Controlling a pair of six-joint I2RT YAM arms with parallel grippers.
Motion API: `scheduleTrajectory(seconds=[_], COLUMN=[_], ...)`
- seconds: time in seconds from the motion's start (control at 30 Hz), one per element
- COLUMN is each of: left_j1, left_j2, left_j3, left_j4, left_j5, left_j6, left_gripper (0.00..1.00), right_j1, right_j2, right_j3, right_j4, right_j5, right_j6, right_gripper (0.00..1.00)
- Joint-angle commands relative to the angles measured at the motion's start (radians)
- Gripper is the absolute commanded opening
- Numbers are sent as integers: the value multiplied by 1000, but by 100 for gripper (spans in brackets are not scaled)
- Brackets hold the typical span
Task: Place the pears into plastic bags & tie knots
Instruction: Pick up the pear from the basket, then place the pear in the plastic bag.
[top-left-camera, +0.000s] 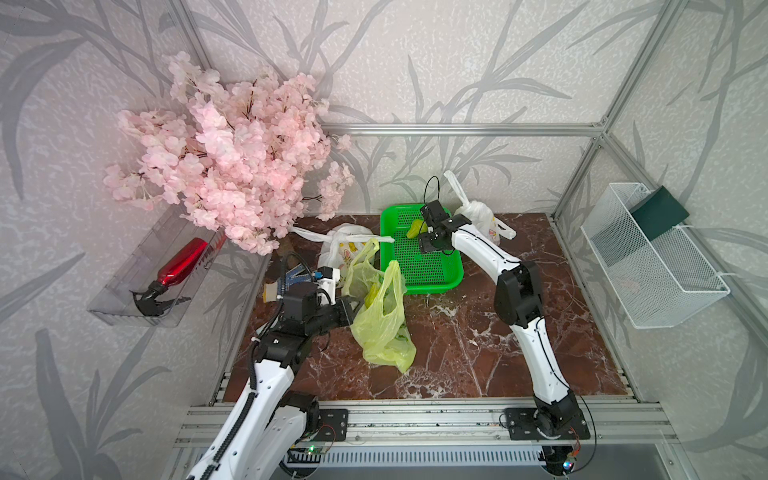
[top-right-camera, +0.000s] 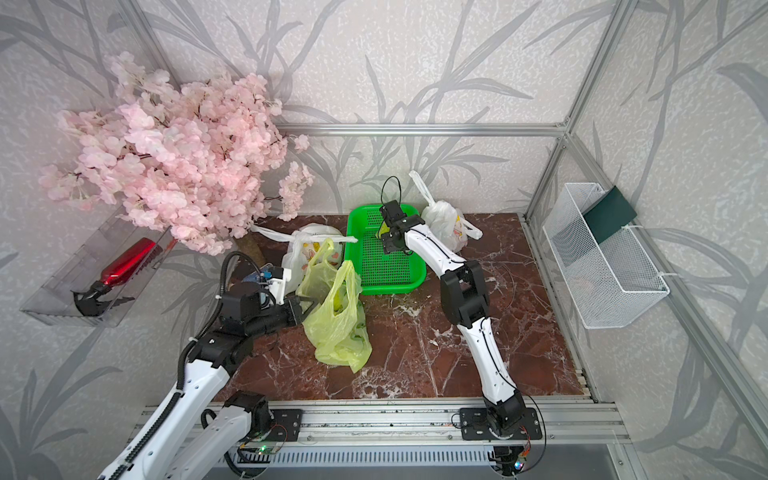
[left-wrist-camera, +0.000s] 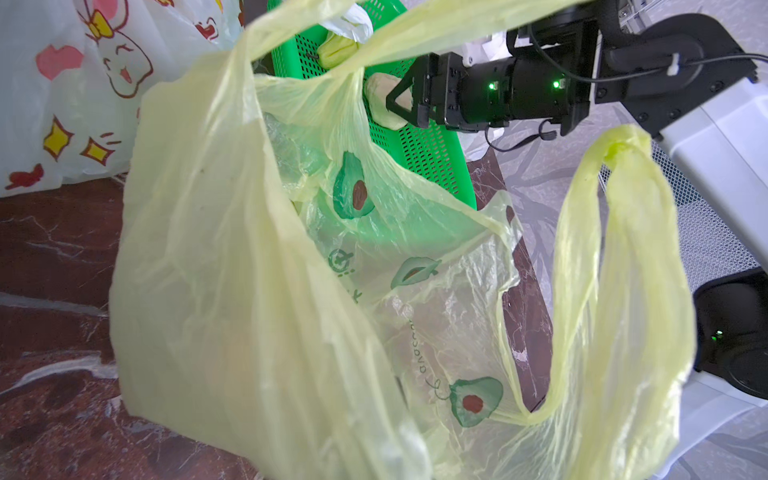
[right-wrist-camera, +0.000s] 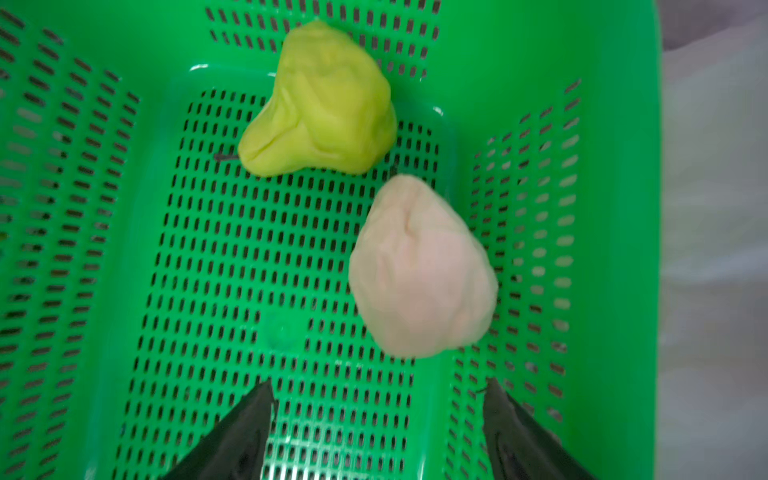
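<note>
The yellow-green plastic bag (top-left-camera: 380, 328) (top-right-camera: 336, 324) (left-wrist-camera: 232, 270) stands open mid-table, and pears show through its wall. My left gripper (top-left-camera: 356, 305) (top-right-camera: 309, 305) is shut on its rim; in the left wrist view the plastic hides the jaws. Behind it, the green mesh basket (top-left-camera: 440, 274) (right-wrist-camera: 83, 208) holds a green pear (right-wrist-camera: 324, 104) (left-wrist-camera: 336, 52) and a cream-white pear (right-wrist-camera: 419, 266) (left-wrist-camera: 380, 99). My right gripper (right-wrist-camera: 378, 399) (left-wrist-camera: 397, 102) hangs open just short of the cream pear, touching nothing. Two white rabbit-print bags (top-left-camera: 345, 245) (top-left-camera: 478, 218) flank the basket.
A pink blossom branch (top-left-camera: 232, 166) overhangs the table's back left. A red spray bottle (top-left-camera: 178, 266) lies in a clear wall tray on the left. A white wire basket (top-left-camera: 652, 257) hangs on the right wall. Bare marble tabletop (top-left-camera: 478, 357) spreads in front.
</note>
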Motion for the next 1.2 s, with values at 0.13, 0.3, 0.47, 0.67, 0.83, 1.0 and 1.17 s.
scheduleTrajectory(seconds=[0.13,0.3,0.47,0.67,0.83,1.0,1.17], left_j1=[-8,-8,-8,-7,-7,-8,-9], left_j2=[15,-3,-21,-88,-98,-112,-117], left_j3=[0,4,-17,-37,-26,-49,-52], left_j4=[30,-6,-21,-88,-122,-98,-83], left_j5=[7,-25,-71,-292,-307,-300,-295], left_j6=[15,44,48,21,34,24,28], left_gripper=[0,0,0,0,0,0,0], right_j1=[12,18,77,173,290,423,467], right_j2=[247,238,-95,-482,-649,-592,-470], right_j3=[321,396,53,-345,-430,-325,-322], right_j4=[-186,-272,-105,51,120,145,176], right_j5=[161,113,35,-224,-412,-563,-652], right_j6=[-103,-92,-109,-52,-3,97,201], right_gripper=[77,54,41,36,32,31,28])
